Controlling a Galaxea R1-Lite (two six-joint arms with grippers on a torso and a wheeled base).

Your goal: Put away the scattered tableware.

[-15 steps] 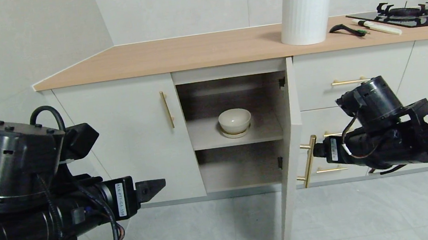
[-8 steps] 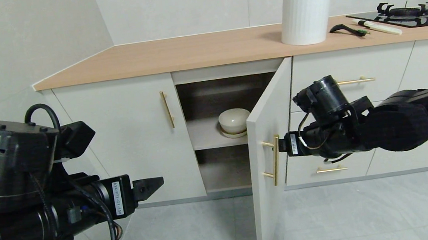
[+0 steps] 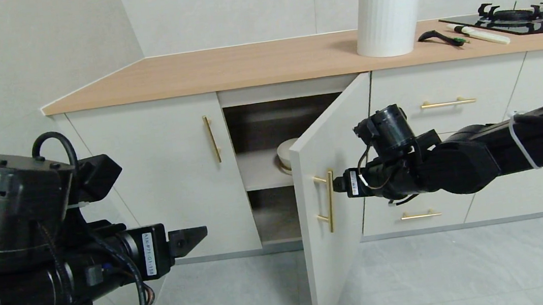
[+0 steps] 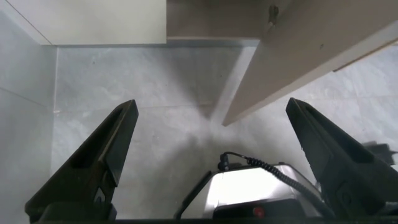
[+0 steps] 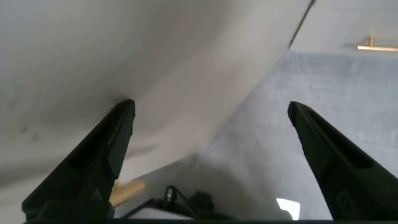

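Presently the right gripper (image 3: 337, 186) sits at centre frame, fingers spread wide and holding nothing, its tip against the face of the cabinet door (image 3: 337, 262) just beside the gold handle (image 3: 329, 201). The left gripper (image 3: 194, 235), at lower left, is likewise wide open and empty, hanging above the floor (image 3: 246, 293). The bowl (image 3: 285, 155) stands on the middle shelf (image 3: 263, 171) inside the cabinet, left of centre, half hidden behind the door's free edge. The door stands partly open, so the step in hand is judged to be shutting it. Principal risk: the contact is a bare push, not a grasp, so a fingertip could slide along the panel and snag the handle, or the door could run ahead and slam, jarring the bowl on its shelf. The bowl appears set back from the shelf's front lip, so a strike from the door is judged unlikely. Clearances: the door's free edge has open floor beneath it and nothing in the gap towards the cabinet frame. The left gripper is well apart from that gap, in front of the closed left-hand door (image 3: 162, 180). The right arm lies well out in front of the drawer fronts (image 3: 448, 84) at right, clear of their handles, with open floor between.
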